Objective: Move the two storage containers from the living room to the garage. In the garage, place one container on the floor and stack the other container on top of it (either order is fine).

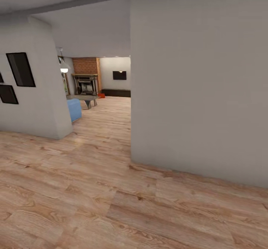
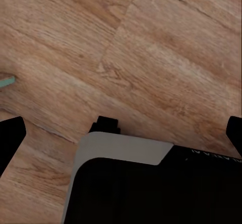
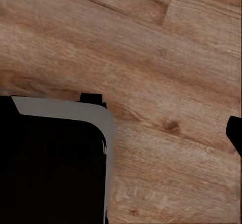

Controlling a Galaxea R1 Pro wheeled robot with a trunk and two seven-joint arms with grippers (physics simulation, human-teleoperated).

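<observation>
We are on our way to the living room (image 1: pixel 98 88), seen far off through the gap between the white walls. Next we must roll ahead over the wood floor (image 1: pixel 93 189). A small orange-red thing (image 1: pixel 101 95) by the brick fireplace (image 1: pixel 86 78) may be a storage container; what's inside is too small to tell. Both grippers point at the floor, fingers wide apart, holding nothing.

Light wood-plank floor (image 1: pixel 93 189) runs from foreground through the opening into the far room. Standing on it there: blue upholstered seat (image 1: pixel 74 109), low grey table (image 1: pixel 86 98), long dark bench (image 1: pixel 116 93) against far wall. Small orange-red object (image 1: pixel 101 95) on floor by brick fireplace (image 1: pixel 86 77); too small to identify.
</observation>
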